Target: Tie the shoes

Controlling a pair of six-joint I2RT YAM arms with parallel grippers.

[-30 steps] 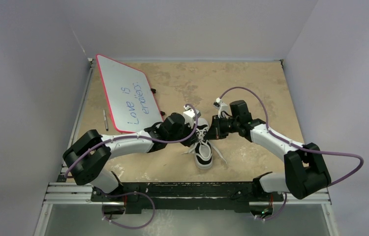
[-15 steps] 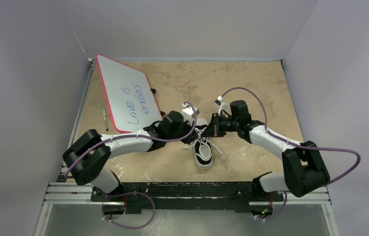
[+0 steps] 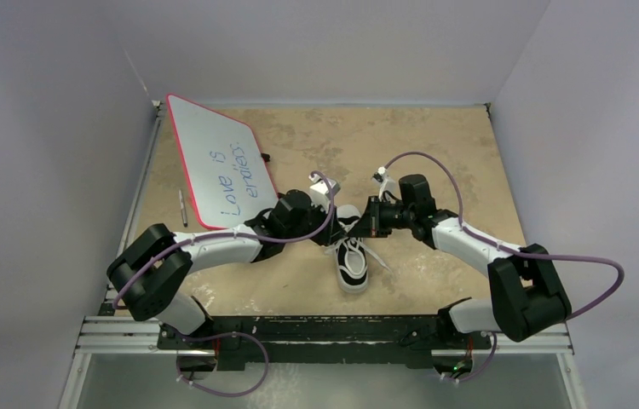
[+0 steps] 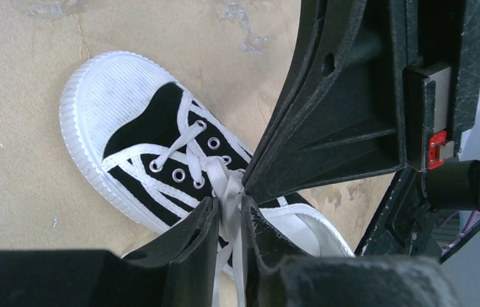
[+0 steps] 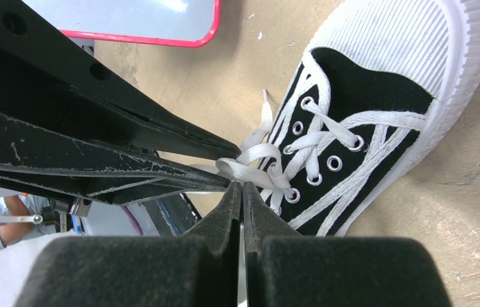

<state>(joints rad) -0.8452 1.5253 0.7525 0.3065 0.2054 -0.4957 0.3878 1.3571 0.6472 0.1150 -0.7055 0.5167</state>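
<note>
The sneaker (image 3: 353, 266) is black canvas with white stripes and a white toe cap. It lies mid-table with its toe toward the back. Both grippers meet over its lace area. My left gripper (image 4: 230, 206) is slightly open around a bunch of white lace (image 4: 224, 182) just above the eyelets. It shows in the top view (image 3: 336, 230). My right gripper (image 5: 242, 187) is shut on a white lace loop (image 5: 250, 167) beside the left gripper's fingers (image 5: 128, 144). It shows in the top view (image 3: 360, 228). A loose lace end (image 3: 377, 261) trails right of the shoe.
A red-rimmed whiteboard (image 3: 222, 175) with blue writing lies at the back left, and its edge shows in the right wrist view (image 5: 160, 25). A pen (image 3: 182, 207) lies left of it. Grey walls close in the tan table (image 3: 435, 153) on three sides.
The left gripper has risen a little and the right gripper has barely moved. The loose lace right of the shoe has been pulled shorter. The shoe has stayed put.
</note>
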